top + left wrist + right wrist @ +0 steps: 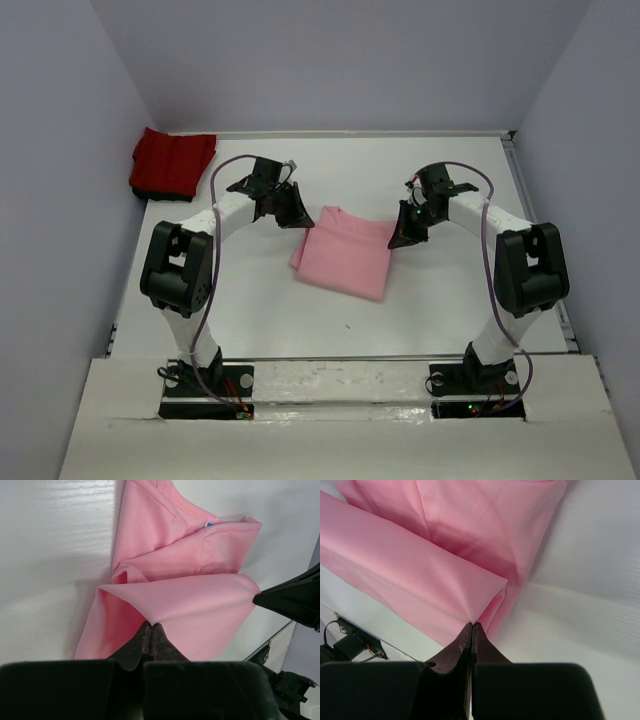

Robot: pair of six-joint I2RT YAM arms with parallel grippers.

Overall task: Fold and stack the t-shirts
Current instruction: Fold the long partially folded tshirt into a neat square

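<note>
Both your left claw and right claw are clamped on the lifted corners of the pink t-shirt, which lies half-folded mid-worktop. The red t-shirt lies at the far-left corner, so you likely have this fold and the stacking left.

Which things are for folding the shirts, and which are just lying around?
For the job: pink t-shirt, red t-shirt, left fingers and right fingers, both pinching the pink one.
Just there: white table, grey walls.
</note>
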